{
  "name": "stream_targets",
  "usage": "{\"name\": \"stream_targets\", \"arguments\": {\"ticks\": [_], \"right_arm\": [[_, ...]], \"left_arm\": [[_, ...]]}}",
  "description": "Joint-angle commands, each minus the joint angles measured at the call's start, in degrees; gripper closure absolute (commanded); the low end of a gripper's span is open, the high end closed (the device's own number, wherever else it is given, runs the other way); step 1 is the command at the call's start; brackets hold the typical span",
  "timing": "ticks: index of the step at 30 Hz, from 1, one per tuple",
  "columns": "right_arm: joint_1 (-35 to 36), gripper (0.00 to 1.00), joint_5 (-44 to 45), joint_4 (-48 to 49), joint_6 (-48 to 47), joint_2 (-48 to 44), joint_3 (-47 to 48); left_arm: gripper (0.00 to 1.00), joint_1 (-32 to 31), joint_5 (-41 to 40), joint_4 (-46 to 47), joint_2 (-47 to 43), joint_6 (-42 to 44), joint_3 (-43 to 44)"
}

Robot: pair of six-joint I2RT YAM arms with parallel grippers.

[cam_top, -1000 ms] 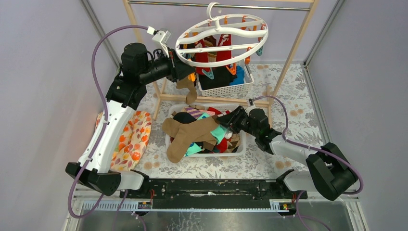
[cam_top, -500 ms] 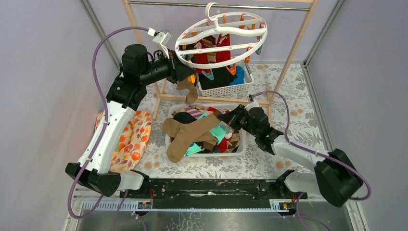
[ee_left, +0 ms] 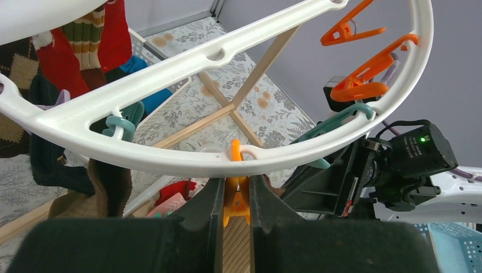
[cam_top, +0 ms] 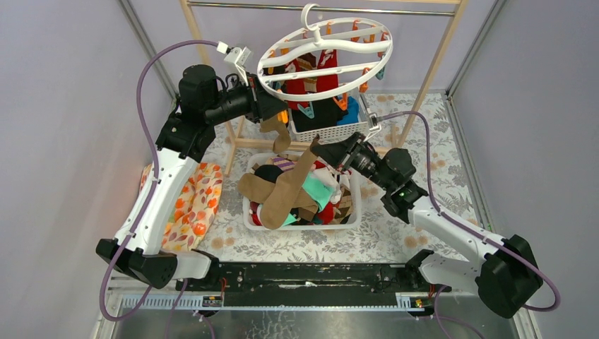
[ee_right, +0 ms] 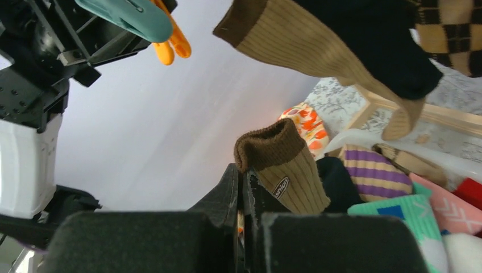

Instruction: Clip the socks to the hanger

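Note:
The white ring hanger (cam_top: 325,53) hangs from the rail, with red and argyle socks and one tan sock (cam_top: 274,131) clipped to it. My left gripper (cam_top: 280,113) is at the ring's near-left rim. In the left wrist view it (ee_left: 235,193) is shut on an orange clip (ee_left: 236,199) under the ring (ee_left: 187,162). My right gripper (cam_top: 322,150) is shut on the brown cuff of a long tan sock (cam_top: 288,189) and holds it above the sock basket. The cuff (ee_right: 278,165) stands up beside the gripper (ee_right: 245,182), below the hanging tan sock (ee_right: 318,45).
A plain white basket (cam_top: 304,224) full of mixed socks sits mid-table. A second white basket (cam_top: 332,131) stands behind it under the hanger. An orange floral cloth (cam_top: 191,205) lies at the left. The wooden rail frame (cam_top: 417,92) stands at the back.
My right gripper has risen and moved back toward the hanger, pulling the tan sock's cuff up out of the basket. The left gripper has stayed on the orange clip.

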Motion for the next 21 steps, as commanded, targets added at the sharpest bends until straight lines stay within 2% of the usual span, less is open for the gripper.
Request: {"name": "stream_targets", "arguments": {"ticks": [1,8,21], "right_arm": [[0.40,1.00,-8.54,8.62,0.72,2.21,4.43],[0.39,1.00,-23.18,22.30,10.57,8.68,8.83],[0.35,1.00,-31.96,49.26,29.58,23.09,13.81]], "left_arm": [[1.00,0.20,2.27,0.45,-0.10,-2.06,0.53],[1.00,0.20,5.38,2.16,-0.58,-3.69,-0.01],[1.00,1.16,9.15,4.25,-0.71,-6.63,0.47]]}}
